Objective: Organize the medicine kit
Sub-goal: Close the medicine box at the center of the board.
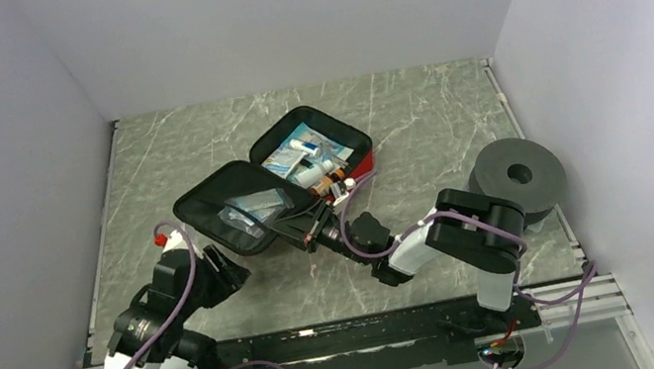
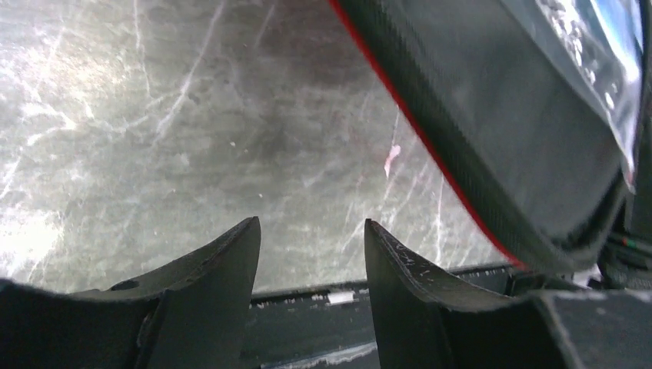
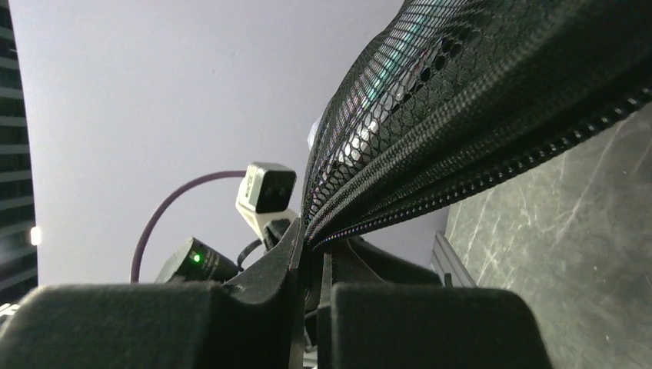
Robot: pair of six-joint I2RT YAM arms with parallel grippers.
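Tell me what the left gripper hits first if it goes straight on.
The left gripper would likely meet the table first, seen between its open jaws; the raised lid of the medicine kit lies right of that line, though depth is unclear.

Ctr of top view, on worktop (image 1: 196,146): medicine kit (image 1: 207,210), open, lid half to lower left, supplies (image 1: 310,157) in upper-right half. Far right: disc (image 1: 519,176), well apart. On lid's lower-right rim: right hand (image 1: 311,230). Just below-left of lid: left hand (image 1: 225,270).

walls (image 1: 294,9): plain white, three sides | table (image 1: 432,117): grey-green marbled | light: even
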